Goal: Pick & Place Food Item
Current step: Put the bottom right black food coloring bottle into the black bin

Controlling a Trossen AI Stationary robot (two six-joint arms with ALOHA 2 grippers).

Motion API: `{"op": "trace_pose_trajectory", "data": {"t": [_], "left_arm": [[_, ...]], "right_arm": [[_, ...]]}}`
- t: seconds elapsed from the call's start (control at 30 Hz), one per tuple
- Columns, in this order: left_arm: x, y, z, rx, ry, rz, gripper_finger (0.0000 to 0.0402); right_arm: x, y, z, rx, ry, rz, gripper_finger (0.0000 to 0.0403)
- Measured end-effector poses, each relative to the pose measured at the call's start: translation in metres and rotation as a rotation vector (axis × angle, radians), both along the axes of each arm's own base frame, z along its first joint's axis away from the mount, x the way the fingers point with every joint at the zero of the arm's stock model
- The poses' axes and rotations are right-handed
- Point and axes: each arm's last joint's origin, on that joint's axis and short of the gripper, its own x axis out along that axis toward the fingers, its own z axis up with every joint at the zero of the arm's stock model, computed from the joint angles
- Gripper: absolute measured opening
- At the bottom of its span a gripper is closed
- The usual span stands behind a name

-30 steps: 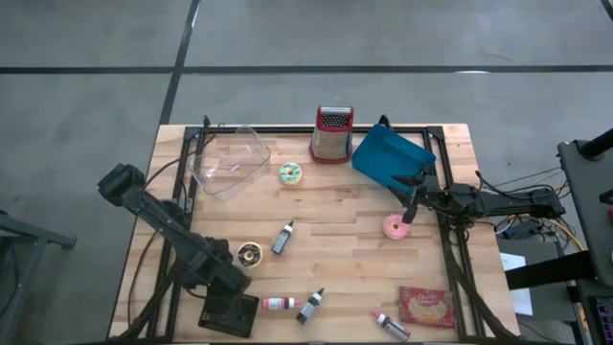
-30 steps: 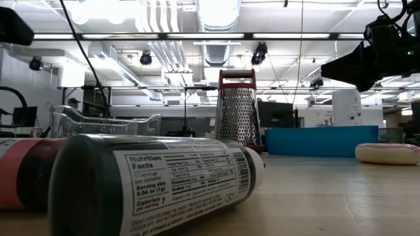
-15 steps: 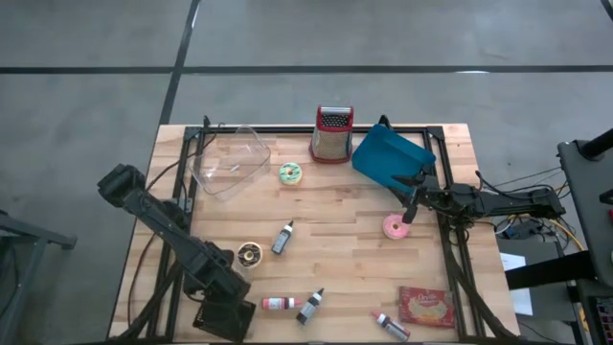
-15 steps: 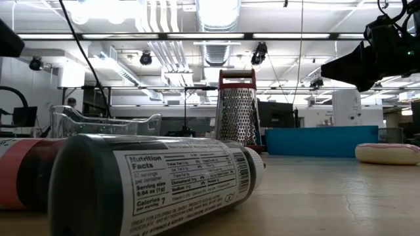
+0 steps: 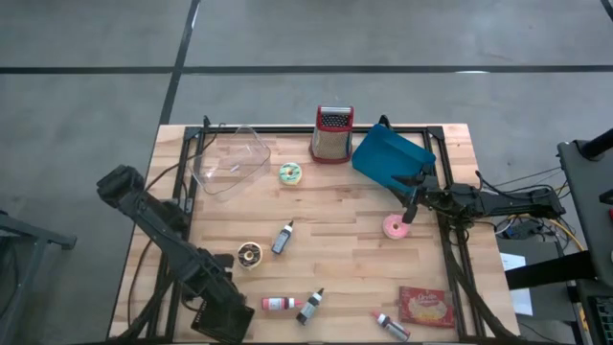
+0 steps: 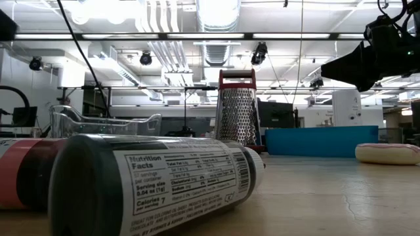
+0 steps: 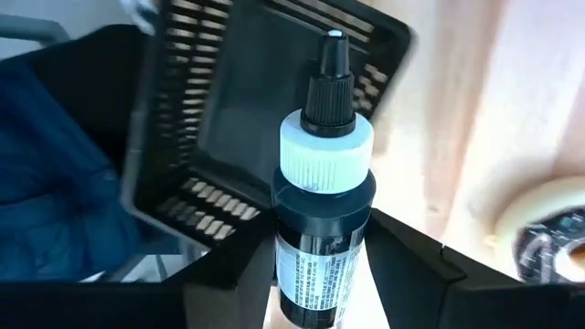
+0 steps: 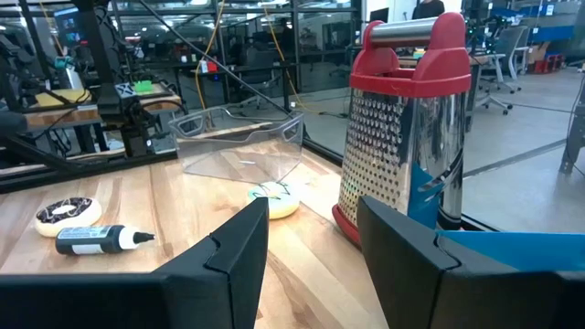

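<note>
Wooden worktop point(image 5: 335, 249) carries, as we see it, a blue tray point(image 5: 391, 156), a clear tub point(image 5: 228, 159) and a red-topped grater point(image 5: 331, 133). Nearest the low camera a dark bottle point(image 6: 151, 187) lies on its side, its label reading "Nutrition Facts". At the worktop's near left corner, our left end effector point(image 7: 315, 274) is clamped on a small black bottle point(image 7: 322, 219), whose white collar and black nozzle point away from the wrist. Our right end effector point(image 5: 410, 213), fingers apart and empty, is held level well above the worktop.
</note>
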Motion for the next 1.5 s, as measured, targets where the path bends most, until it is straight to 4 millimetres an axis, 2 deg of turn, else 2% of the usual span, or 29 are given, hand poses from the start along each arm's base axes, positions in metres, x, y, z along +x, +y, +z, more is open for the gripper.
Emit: {"op": "trace_pose_trajectory", "data": {"t": [0.3,0.4,0.87,1.17,1.33,1.5], "left_arm": [[0.001,-0.017,0.030,-0.238,0.166,0.107,0.0165],[0.000,-0.019,0.033,-0.277,0.222,0.123,0.0165],[0.003,-0.018,-0.014,-0.112,0.219,0.085,0.0165],[0.016,-0.026,-0.045,-0.032,0.158,0.104,0.0165],[0.019,-0.027,-0.051,0.001,0.144,0.163,0.0165],[0.019,-0.028,-0.049,-0.015,0.163,0.216,0.0165]], "right_arm": [[0.000,0.000,0.000,0.000,0.000,0.000,0.0164],[0.000,0.000,0.000,0.000,0.000,0.000,0.0164],[0.000,0.000,0.000,0.000,0.000,0.000,0.0164],[0.000,0.000,0.000,0.000,0.000,0.000,0.0164],[0.000,0.000,0.000,0.000,0.000,0.000,0.0164],[0.000,0.000,0.000,0.000,0.000,0.000,0.0164]]}}
